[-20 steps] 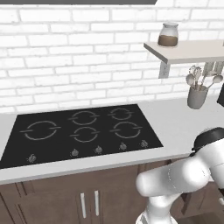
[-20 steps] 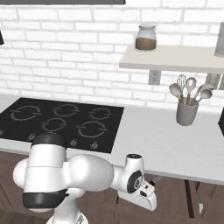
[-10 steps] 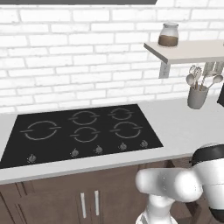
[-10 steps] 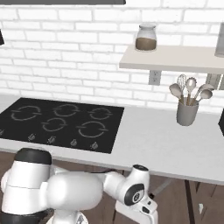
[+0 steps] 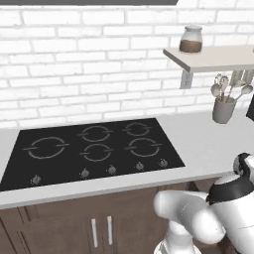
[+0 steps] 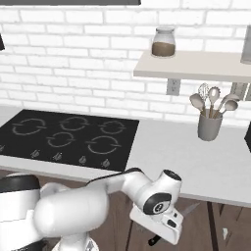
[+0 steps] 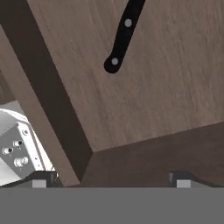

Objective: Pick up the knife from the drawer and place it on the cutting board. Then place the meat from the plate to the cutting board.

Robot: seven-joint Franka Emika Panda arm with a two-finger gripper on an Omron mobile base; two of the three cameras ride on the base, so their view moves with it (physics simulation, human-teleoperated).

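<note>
Your gripper (image 7: 111,177) is spread about as wide as it goes, and there is nothing between the two fingertips (image 7: 43,178); they stand far apart at the bottom of the hand view with bare wood showing in the gap. The hand hangs over the open drawer (image 7: 148,100), looking down onto its brown wooden floor. The knife (image 7: 122,35) lies on that floor, well beyond the fingertips and not touched by them: you see its black handle with two pale rivets, the rounded butt end pointing toward the gripper and the rest running off the top edge, so the blade cannot be seen. A darker wooden drawer wall (image 7: 48,105) runs diagonally on the left of the handle, apart from it. In the right base view the gripper (image 6: 159,230) sits low in front of the counter (image 6: 196,162), below its near edge and to the right of the black cooktop (image 6: 68,139). In the left base view the arm (image 5: 208,213) bends down at the near right, under the counter edge. On the counter to the far right stands a grey utensil holder (image 6: 210,126) with spoons and a whisk, and above it a shelf (image 6: 196,66) carries a glass jar (image 6: 163,42) with brown contents, against the white brick wall (image 5: 89,64).
</note>
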